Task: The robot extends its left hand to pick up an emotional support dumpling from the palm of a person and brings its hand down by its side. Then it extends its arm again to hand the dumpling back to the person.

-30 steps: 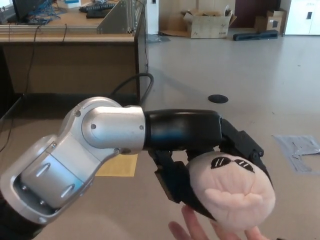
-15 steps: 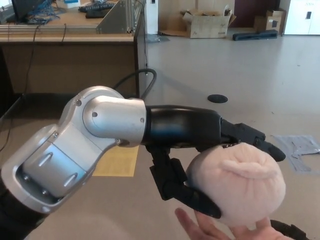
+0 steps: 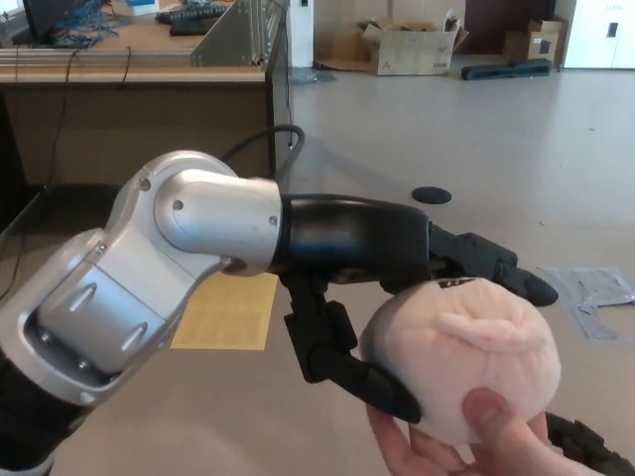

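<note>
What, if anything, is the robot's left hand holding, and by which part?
The left hand holds nothing: its fingers are open around the plush dumpling; a person's hand supports it underneath.

A lab or workshop
Bare floor (image 3: 417, 149), wooden bench (image 3: 139, 109) with cables (image 3: 69, 25), open cardboard box (image 3: 412, 48) by the far wall

Floor (image 3: 417, 129): pale and smooth, running back to the far wall. Lying on it: a yellow sheet (image 3: 226, 310) partly hidden under the robot's arm; a dark round disc (image 3: 432, 195); grey flat sheets (image 3: 595, 297) at right; an open cardboard box (image 3: 412, 50); a long dark object (image 3: 506, 69), possibly a case. A wooden desk (image 3: 139, 109) is standing at left.
</note>
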Controlling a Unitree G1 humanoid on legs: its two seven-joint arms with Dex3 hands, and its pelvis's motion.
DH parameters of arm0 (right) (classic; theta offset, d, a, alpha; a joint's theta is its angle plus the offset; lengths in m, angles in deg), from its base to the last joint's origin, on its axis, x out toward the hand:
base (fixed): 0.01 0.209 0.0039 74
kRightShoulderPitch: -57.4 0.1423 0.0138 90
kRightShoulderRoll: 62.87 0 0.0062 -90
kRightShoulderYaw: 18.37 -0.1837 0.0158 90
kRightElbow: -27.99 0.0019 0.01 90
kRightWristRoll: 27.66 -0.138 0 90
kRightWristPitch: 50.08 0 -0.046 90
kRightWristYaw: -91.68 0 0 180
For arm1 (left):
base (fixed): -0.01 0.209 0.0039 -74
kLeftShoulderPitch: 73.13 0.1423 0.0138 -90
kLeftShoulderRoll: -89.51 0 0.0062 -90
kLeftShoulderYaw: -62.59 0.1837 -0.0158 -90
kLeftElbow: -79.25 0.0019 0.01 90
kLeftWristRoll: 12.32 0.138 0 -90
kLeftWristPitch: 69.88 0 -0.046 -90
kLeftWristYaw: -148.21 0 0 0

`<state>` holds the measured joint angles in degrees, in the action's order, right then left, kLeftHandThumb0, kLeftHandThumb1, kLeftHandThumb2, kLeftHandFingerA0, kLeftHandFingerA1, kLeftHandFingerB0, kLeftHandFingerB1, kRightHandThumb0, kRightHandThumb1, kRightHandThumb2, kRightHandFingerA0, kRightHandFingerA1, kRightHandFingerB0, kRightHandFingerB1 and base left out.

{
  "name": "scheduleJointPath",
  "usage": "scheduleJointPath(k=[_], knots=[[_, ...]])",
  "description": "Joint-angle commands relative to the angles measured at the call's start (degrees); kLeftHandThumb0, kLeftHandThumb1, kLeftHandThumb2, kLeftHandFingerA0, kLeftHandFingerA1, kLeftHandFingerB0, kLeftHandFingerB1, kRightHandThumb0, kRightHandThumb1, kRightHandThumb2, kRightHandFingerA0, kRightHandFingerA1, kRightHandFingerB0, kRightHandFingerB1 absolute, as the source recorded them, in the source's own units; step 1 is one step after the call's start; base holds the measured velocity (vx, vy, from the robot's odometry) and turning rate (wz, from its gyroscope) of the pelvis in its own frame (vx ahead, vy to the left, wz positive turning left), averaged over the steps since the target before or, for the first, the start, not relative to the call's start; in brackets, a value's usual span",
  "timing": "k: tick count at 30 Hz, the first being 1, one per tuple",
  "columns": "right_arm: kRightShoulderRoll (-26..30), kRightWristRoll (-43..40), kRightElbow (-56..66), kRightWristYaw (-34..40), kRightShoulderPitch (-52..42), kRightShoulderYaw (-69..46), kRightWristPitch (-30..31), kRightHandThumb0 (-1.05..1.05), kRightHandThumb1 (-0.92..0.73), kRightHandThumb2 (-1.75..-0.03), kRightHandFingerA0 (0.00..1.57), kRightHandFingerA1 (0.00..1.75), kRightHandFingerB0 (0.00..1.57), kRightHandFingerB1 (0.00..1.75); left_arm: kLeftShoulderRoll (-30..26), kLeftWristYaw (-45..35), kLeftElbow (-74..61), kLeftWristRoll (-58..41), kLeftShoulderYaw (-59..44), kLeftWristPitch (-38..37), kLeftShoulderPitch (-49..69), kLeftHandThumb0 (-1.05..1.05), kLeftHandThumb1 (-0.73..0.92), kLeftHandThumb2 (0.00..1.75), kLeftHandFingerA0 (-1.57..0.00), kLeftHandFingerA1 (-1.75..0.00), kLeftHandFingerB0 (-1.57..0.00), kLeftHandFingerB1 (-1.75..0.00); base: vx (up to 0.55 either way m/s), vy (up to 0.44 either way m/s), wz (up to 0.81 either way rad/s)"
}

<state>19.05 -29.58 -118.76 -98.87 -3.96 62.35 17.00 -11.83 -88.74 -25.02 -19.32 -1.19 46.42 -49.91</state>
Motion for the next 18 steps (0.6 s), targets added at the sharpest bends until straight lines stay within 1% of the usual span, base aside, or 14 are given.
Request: scheduleJointPath(k=[1,2,4,5,6,8,10,11,12,13,15,16,17,18], knots=[[0.65,-0.05,2.00,0.15,-0.43,0.66,3.38,-0.57,-0.51,-0.78,0.43,0.49,0.17,0.39,-0.78,-2.16,0.36,0.57,-0.65,1.48,-0.55,-0.77,0.42,0.85,0.00,-0.02,0.00,0.00,0.00,0.000,0.00],[0.82,0.21,2.33,0.22,-0.46,0.90,3.69,-0.46,-0.64,-0.61,0.47,0.38,0.21,0.29,-0.82,-2.41,0.30,0.72,-0.47,1.89,-0.75,-0.79,0.43,0.86,0.00,-0.02,0.00,0.00,0.00,0.000,0.00],[0.89,0.52,3.98,0.56,-1.10,1.36,3.95,-0.44,-0.63,-0.59,0.47,0.38,0.20,0.28,-0.68,-2.61,0.01,0.75,-0.35,2.13,-0.84,-0.79,0.43,0.86,0.00,-0.02,0.00,0.00,0.00,0.000,0.00],[1.04,1.45,5.77,1.29,-1.96,2.05,3.33,-0.50,-0.51,-0.76,0.42,0.50,0.16,0.39,-0.56,-2.49,-0.23,1.07,-0.24,1.85,-0.73,-0.80,0.43,0.86,0.00,-0.03,0.00,0.00,0.00,0.000,0.00],[1.31,1.83,6.01,1.35,-2.34,2.38,2.27,-0.42,-0.66,-0.62,0.47,0.43,0.22,0.30,-0.38,-2.34,-0.46,1.15,-0.15,1.86,-0.54,-0.80,0.43,0.87,0.00,-0.03,0.00,0.00,0.00,0.000,0.00],[1.76,2.58,3.54,2.51,-1.48,2.88,1.58,-0.44,-0.65,-0.61,0.47,0.43,0.23,0.30,-0.13,-2.31,-0.74,1.28,0.10,1.85,-0.37,-0.79,0.43,0.86,0.00,-0.04,0.00,0.00,0.00,0.000,0.00],[1.82,2.48,3.50,2.64,-1.47,3.07,1.55,-0.44,-0.65,-0.61,0.47,0.43,0.23,0.30,-0.11,-2.34,-0.77,1.32,0.08,1.88,-0.36,-0.79,0.43,0.86,0.00,-0.04,0.00,0.00,0.00,0.000,0.00],[2.07,2.33,1.73,2.56,-0.78,2.96,1.93,-0.43,-0.64,-0.61,0.44,0.40,0.24,0.30,-0.24,-2.87,-0.90,1.04,0.29,2.79,-0.69,-1.02,0.49,0.66,0.00,0.00,0.00,0.00,0.00,0.000,0.00],[2.42,2.12,-0.93,2.39,0.25,2.72,2.49,-0.43,-0.64,-0.61,0.44,0.40,0.24,0.30,-0.45,-3.66,-1.09,0.62,0.62,4.16,-1.19,-1.02,0.49,0.66,0.00,0.00,0.00,0.00,0.00,0.000,0.00],[2.94,3.11,-0.40,2.18,0.01,3.55,0.92,-0.48,-0.66,-0.61,0.46,0.38,0.19,0.28,-0.89,-4.45,-0.78,-0.07,0.07,5.14,-2.00,-1.00,0.50,0.66,0.00,0.00,0.00,0.00,0.00,0.000,0.00],[3.08,3.10,-0.86,2.23,0.19,3.80,0.42,-0.48,-0.66,-0.61,0.46,0.38,0.19,0.28,-0.89,-4.63,-0.79,-0.09,-0.03,5.44,-2.13,-1.00,0.50,0.66,0.00,0.00,0.00,0.00,0.00,0.000,0.00],[2.59,2.17,0.68,1.79,-0.19,3.57,0.75,-0.63,-0.51,-0.81,0.52,0.54,0.18,0.40,-1.55,-4.66,0.10,-0.93,-2.48,4.71,-2.89,-0.86,0.43,0.85,0.00,0.00,0.00,0.00,0.00,0.000,0.00],[1.93,1.08,2.78,1.21,-0.72,3.19,1.26,-0.63,-0.51,-0.81,0.52,0.54,0.18,0.40,-2.39,-4.65,1.24,-2.01,-5.54,3.70,-3.82,-0.86,0.43,0.85,0.00,0.00,0.00,0.00,0.00,0.000,0.00],[1.70,1.10,2.13,1.36,-0.45,3.21,1.01,-0.54,-0.60,-0.58,0.56,0.41,0.24,0.29,-3.03,-4.43,2.38,-2.79,-8.60,2.24,-4.82,-0.95,0.57,0.58,0.00,0.00,0.00,0.00,0.00,0.000,0.00]])
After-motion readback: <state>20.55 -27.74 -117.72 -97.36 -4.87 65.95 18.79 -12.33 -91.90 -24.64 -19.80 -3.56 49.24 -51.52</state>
